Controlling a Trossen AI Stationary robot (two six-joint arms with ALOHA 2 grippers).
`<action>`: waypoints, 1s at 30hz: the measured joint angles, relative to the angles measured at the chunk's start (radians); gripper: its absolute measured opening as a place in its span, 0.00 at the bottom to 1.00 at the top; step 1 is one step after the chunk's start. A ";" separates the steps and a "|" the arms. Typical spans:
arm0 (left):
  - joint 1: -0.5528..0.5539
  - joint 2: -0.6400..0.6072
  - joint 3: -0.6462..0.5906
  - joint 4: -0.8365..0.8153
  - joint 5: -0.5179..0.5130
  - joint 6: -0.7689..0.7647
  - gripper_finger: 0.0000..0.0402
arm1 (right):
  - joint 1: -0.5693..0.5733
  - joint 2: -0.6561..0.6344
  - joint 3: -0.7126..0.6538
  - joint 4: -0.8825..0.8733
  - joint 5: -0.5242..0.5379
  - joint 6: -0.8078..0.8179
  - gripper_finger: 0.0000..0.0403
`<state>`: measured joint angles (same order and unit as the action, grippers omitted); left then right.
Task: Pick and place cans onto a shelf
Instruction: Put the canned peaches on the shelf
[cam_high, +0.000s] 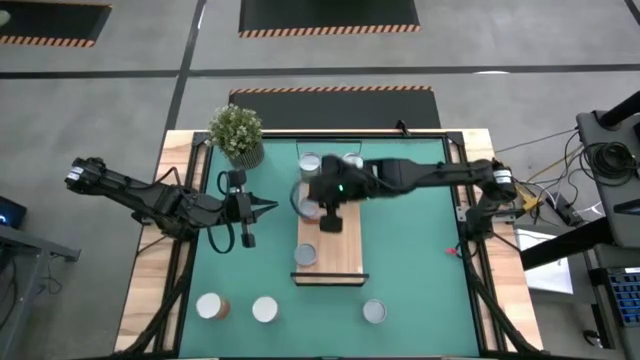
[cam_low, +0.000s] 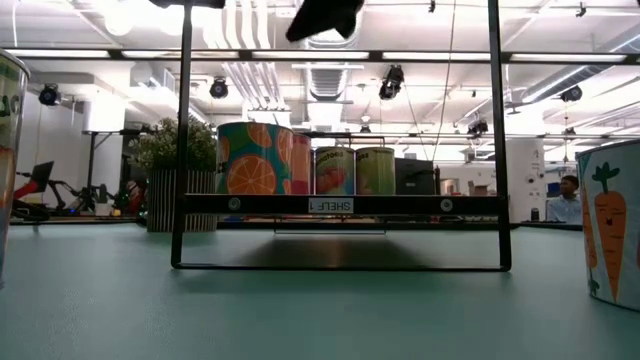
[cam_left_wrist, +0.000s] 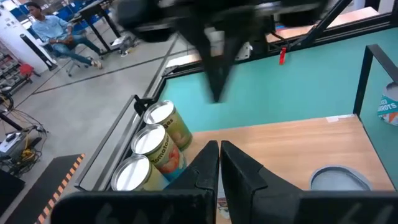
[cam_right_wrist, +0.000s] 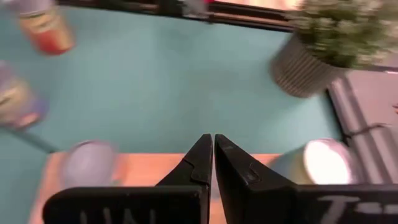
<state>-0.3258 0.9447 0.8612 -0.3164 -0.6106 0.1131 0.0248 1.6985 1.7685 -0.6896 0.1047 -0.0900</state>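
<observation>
Hovering over the light-wood shelf (cam_high: 329, 250), the right gripper (cam_high: 330, 222) has its fingers pressed together on nothing, so the step in hand looks like fetching another can. It should open wide before descending and come down square over a lid. One can (cam_high: 305, 256) stands on the shelf toward 6 o'clock; more cluster at its 12 o'clock end (cam_high: 309, 164), and three loose cans (cam_high: 264, 309) wait near the tabletop's 6 o'clock edge. The left gripper (cam_high: 262, 208), also closed and empty, waits at 9 o'clock. The right arm hides part of the 12 o'clock cluster, so its count is unclear.
</observation>
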 joint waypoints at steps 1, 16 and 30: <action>0.000 0.000 0.000 0.000 0.000 -0.002 0.00 | 0.021 -0.004 -0.002 -0.008 0.000 0.007 0.02; 0.000 0.000 0.000 0.000 0.001 -0.079 0.00 | 0.337 -0.054 -0.078 -0.027 0.314 0.023 0.02; -0.066 0.050 -0.005 -0.014 0.125 -0.377 0.00 | 0.467 -0.268 -0.392 0.283 0.446 -0.129 0.02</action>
<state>-0.3913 0.9951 0.8566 -0.3307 -0.4852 -0.2636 0.4916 1.4303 1.3760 -0.4065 0.5509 -0.2189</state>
